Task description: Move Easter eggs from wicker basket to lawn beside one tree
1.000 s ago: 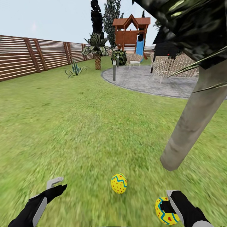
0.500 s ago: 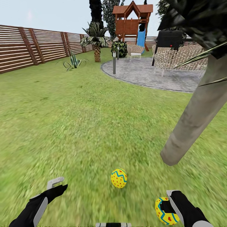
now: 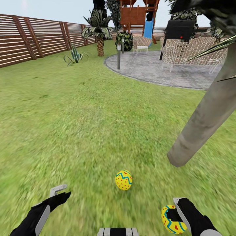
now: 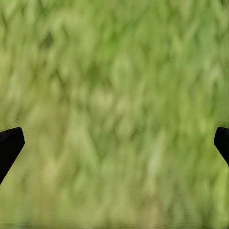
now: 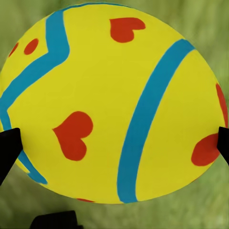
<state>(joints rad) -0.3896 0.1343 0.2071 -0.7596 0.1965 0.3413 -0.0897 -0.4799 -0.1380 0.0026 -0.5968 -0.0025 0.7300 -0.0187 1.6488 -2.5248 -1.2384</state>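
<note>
Egg on the grass [image 3: 123, 180]: one Easter egg lies on the lawn [image 3: 82, 124], at about 8 o'clock from the foot of the tree trunk [image 3: 203, 118] and near it; most likely set there so the eggs gather by this one tree.
Held egg [image 3: 171, 219]: at 5 o'clock in the head view, gripped by the right tool [image 3: 179, 214]; the right wrist view has it [image 5: 114, 102] close up between the two dark fingertips [image 5: 9, 148], over grass.
Right arm: low and reaching forward, the tool clenched on its egg above the lawn, not yet let go; I judge it is about to be put down by the same trunk.
Left arm: low at 7 o'clock, stretched forward, the left tool [image 3: 59, 193] released and carrying nothing; its wrist view has the finger tips [image 4: 10, 145] spread wide over bare grass.
Third egg and basket: whereabouts cannot be told.
Beyond: a paved patio [image 3: 157, 70] and a slatted fence [image 3: 32, 41] toward 12 o'clock.
</note>
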